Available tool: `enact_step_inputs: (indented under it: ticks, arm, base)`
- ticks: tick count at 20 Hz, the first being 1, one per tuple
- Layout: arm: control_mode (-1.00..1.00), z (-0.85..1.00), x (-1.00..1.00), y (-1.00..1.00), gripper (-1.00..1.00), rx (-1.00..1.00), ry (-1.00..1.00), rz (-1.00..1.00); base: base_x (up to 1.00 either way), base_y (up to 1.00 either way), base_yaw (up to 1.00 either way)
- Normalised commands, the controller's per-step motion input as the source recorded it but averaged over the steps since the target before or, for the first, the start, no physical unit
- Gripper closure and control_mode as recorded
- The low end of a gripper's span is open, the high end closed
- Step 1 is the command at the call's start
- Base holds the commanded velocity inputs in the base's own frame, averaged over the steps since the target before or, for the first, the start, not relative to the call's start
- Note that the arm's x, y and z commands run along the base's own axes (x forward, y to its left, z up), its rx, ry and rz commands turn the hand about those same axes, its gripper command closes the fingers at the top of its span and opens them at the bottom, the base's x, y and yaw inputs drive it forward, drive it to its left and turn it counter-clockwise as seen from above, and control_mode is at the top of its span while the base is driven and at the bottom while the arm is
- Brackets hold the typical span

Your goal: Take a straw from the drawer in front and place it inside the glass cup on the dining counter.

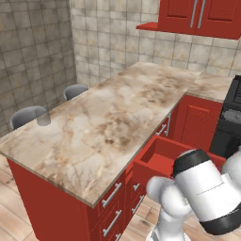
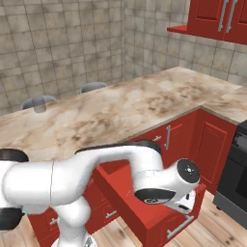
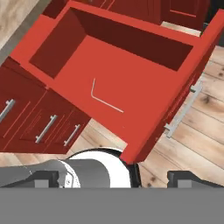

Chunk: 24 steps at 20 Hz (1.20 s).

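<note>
- Tool (image 3: 113, 178): its two dark fingertips are standing wide apart at the bottom of the hand view, gripping nothing, and hovering above the front of the pulled-out drawer (image 3: 127, 83).
- Inside the drawer, the straw (image 3: 105, 99) is lying flat on the red floor, near the middle and well clear of the drawer walls. In this view it is showing as a thin pale line with a bend near one end.
- Risk, as a judgement: the straw is very thin and is lying flush on the drawer floor, so the fingers could be closing over it and missing, or pushing it aside.
- Risk: the drawer front with its silver handle (image 3: 183, 110) is sitting between the tool and the straw, so a low approach could be knocking the front.
- Away from the drawer, the glass cup (image 1: 43, 117) is standing near the far edge of the dining bench (image 1: 117, 117), beside the grey stools (image 1: 28, 115).
- Risk: the cup is small and the straw is long, so a tilted drop could be tipping the cup or letting the straw fall out.
</note>
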Motion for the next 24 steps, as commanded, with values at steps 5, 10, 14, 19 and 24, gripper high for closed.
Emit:
enact_step_inputs:
  ticks: [5, 10, 14, 19, 24]
  arm:
    - [-1.00, 0.95, 0.50, 0.68, -1.00, -0.26, 0.32, -0.11]
    - [-1.00, 0.13, 0.81, 0.30, -1.00, -0.05, 0.52, -0.15]
    - [-1.00, -0.28, 0.48, 0.04, -1.00, 0.00, 0.35, -0.13]
    - [-1.00, -0.61, 0.28, 0.00, -1.00, 0.14, 0.14, -0.08]
    - [-1.00, -0.18, 0.05, 0.19, -1.00, 0.08, 0.00, -0.04]
  base:
    - [0.00, 0.00, 0.00]
    - [0.00, 0.00, 0.00]
    - [0.00, 0.00, 0.00]
    - [0.00, 0.00, 0.00]
    - [0.00, 0.00, 0.00]
